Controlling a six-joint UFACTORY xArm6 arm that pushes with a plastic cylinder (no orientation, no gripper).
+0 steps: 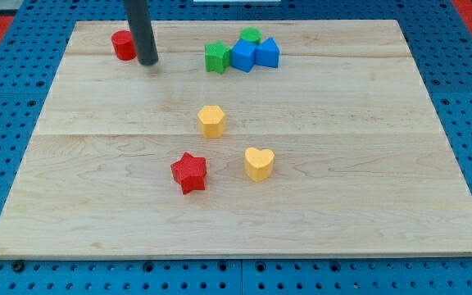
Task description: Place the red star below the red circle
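1. Nearest the view's bottom, the red star lies flat on the pale wooden desk, left of centre.
2. Just to its right and slightly higher sits a yellow heart, apart from it.
3. Farther up, a yellow hexagon-like block stands alone mid-board.
4. Near the view's top, a green star, two blue blocks and a green block huddle together, touching.
5. At the top left, the red circle rests by the edge, well apart from the red star.
6. My tip stands just right of the red circle; the arm carries no pincer, so none is in view.
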